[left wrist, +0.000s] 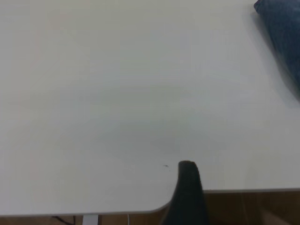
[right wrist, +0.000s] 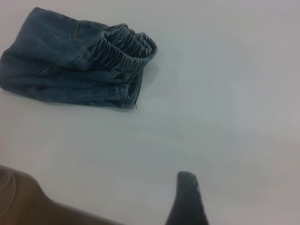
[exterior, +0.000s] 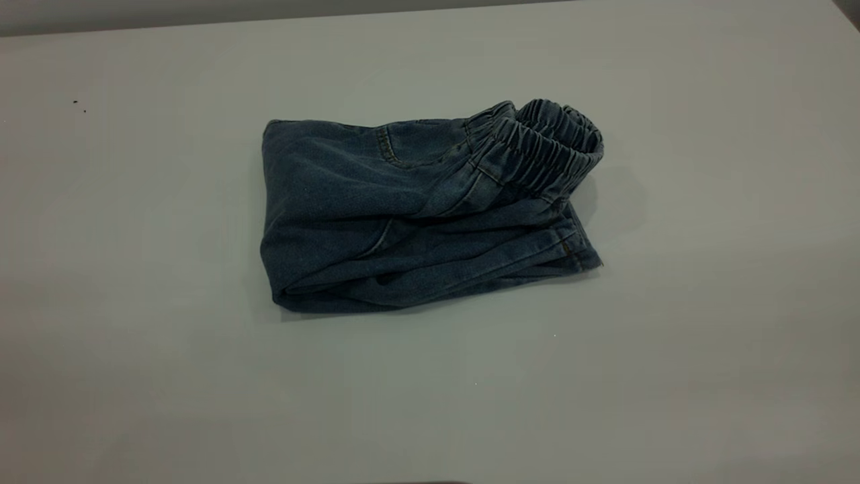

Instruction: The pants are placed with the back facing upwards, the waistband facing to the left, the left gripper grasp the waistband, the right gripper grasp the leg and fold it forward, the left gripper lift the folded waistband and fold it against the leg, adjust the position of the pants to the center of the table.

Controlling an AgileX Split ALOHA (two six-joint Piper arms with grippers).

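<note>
White tabletop fills all three views; the table (exterior: 134,376) shows a few tiny dark specks (exterior: 79,105) toward its far left part. On it lie the pants (exterior: 403,228), folded into a compact bundle roughly mid-surface, well apart from every edge seen in the exterior view. Their gathered elastic waistband (exterior: 551,144) sits on top at the bundle's right end, bunched and partly standing up, with the leg hems (exterior: 578,252) under it. A stitched pocket seam shows on the upper layer.

No arm appears in the exterior view. The left gripper (left wrist: 187,197) shows only as one dark finger over the table's near edge, the pants just in a far corner of its view; I cannot tell its jaw state. The right gripper (right wrist: 187,199) likewise shows one dark finger above bare table near an edge, apart from the pants; its state cannot be told either.
</note>
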